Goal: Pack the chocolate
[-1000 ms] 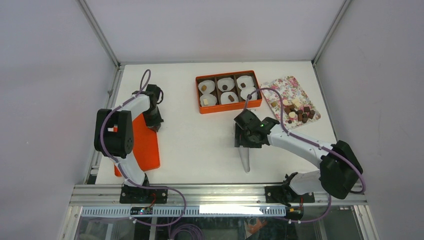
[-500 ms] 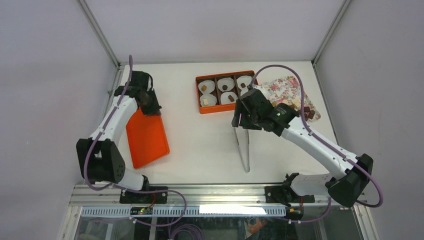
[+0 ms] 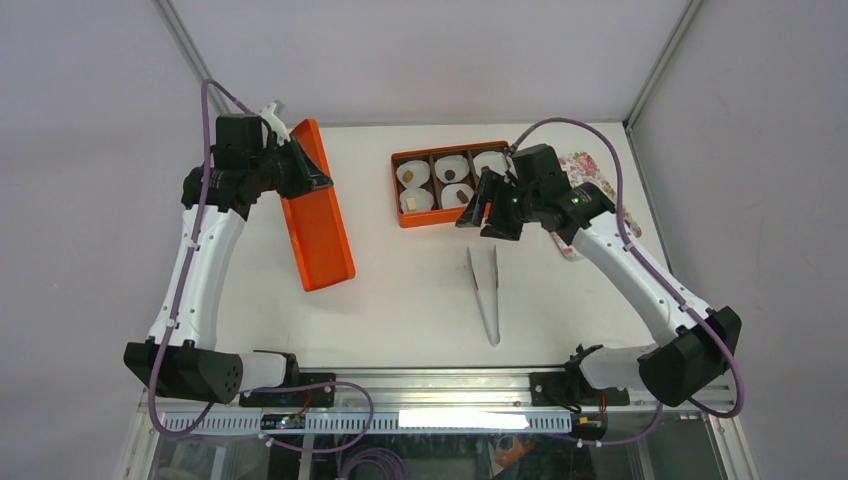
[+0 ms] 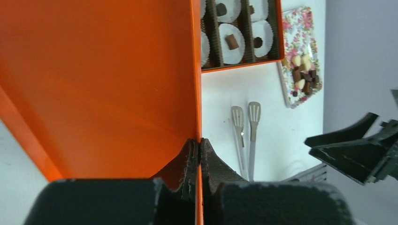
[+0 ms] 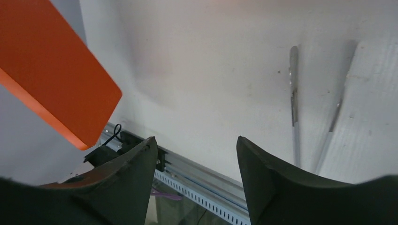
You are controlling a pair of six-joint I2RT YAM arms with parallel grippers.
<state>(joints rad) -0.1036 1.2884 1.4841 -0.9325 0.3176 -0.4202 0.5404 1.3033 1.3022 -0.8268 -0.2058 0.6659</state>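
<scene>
The left gripper (image 4: 197,143) is clamped on the rim of the orange lid (image 3: 318,225), tilted near the far-left corner. The chocolate (image 4: 231,41) sits in the box (image 4: 244,64) at the far edge, rightward of the lid, long axis left-right. The right gripper (image 5: 196,140) hangs spread near the box's right end

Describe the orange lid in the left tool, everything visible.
The orange lid is a shallow rectangular tray shape with a low raised rim and rounded corners, smooth and glossy, plastic or painted metal by its look, empty inside. The left tool is shut on one rim wall, a finger on each side. The lid hangs tilted, left of the orange box. Whether its low end touches the table cannot be told.
</scene>
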